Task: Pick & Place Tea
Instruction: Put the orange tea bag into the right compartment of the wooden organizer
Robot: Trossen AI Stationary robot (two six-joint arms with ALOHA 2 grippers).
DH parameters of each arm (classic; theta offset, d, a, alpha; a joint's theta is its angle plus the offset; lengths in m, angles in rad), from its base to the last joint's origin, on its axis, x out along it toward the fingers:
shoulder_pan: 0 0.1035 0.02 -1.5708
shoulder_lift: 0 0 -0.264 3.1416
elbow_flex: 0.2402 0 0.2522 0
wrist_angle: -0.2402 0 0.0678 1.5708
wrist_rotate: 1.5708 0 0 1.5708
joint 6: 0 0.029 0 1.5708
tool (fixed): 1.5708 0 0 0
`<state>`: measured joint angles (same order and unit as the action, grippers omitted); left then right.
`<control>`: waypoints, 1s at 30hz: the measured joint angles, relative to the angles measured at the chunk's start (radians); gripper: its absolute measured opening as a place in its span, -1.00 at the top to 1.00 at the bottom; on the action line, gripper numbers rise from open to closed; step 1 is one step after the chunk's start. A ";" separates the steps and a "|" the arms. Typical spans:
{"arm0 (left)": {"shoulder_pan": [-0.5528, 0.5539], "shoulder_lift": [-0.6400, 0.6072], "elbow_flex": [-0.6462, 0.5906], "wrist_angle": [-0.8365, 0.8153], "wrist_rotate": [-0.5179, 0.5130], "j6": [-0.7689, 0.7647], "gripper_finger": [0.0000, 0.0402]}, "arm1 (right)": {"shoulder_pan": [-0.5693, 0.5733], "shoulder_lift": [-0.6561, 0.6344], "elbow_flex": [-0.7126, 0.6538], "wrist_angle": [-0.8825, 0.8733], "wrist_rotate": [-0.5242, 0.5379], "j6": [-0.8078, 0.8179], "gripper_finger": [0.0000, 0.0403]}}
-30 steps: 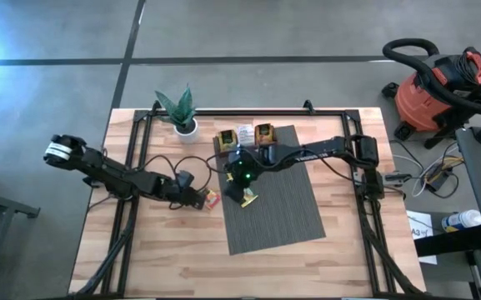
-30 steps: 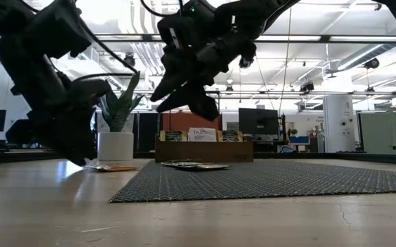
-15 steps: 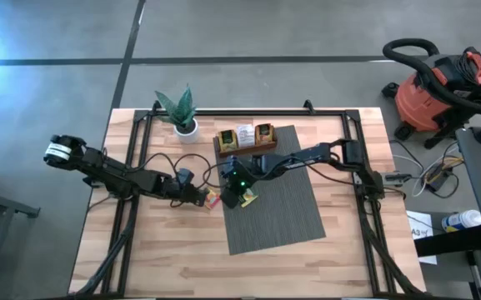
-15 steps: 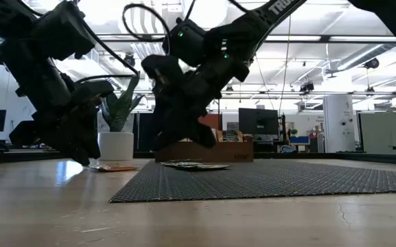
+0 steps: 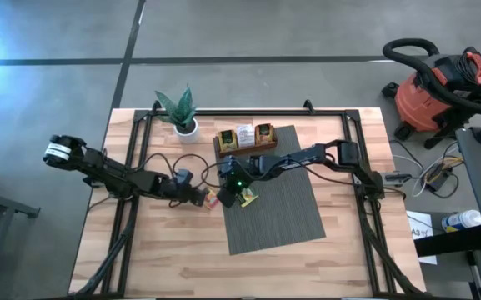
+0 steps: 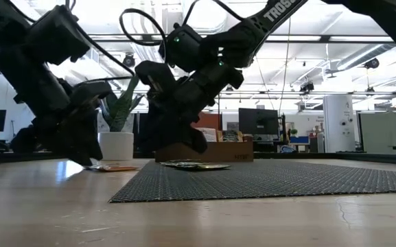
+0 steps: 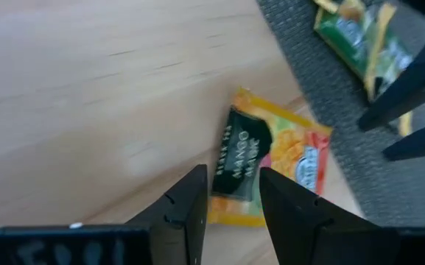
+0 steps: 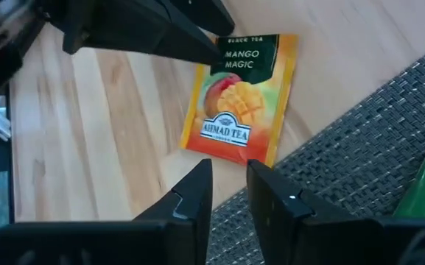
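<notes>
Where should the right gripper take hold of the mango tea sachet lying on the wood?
The mango sachet lies flat beside the grey mat. Best guess: come from above and pinch its mat-side edge, since the left gripper sits at the far, dark-labelled end.

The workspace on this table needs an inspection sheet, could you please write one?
Surface: wooden table with grey mat.
Job's things: orange mango sachet on bare wood beside the mat; green sachet on the mat; more in the wooden tray.
Clutter: potted plant.
Hands: left hand and right hand both over the mango sachet, empty, fingers slightly apart.
Cables: black leads along both arms.
Surroundings: red shop vacuum.
</notes>
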<state>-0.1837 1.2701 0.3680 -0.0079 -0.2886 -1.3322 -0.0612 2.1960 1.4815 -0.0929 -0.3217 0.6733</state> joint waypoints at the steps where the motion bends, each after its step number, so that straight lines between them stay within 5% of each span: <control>1: 0.001 0.000 -0.009 0.029 0.000 -0.006 0.38 | 0.000 0.001 0.000 0.000 0.000 0.000 0.58; 17: 0.000 0.001 -0.029 0.126 0.014 -0.015 0.42 | 0.000 0.049 0.000 0.007 0.000 -0.004 0.58; 30: 0.000 0.002 -0.028 0.192 0.028 0.045 0.76 | -0.002 0.049 0.002 0.006 0.000 -0.004 0.58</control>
<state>-0.1833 1.2716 0.3401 0.1837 -0.2604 -1.2876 -0.0635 2.2448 1.4830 -0.0868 -0.3218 0.6697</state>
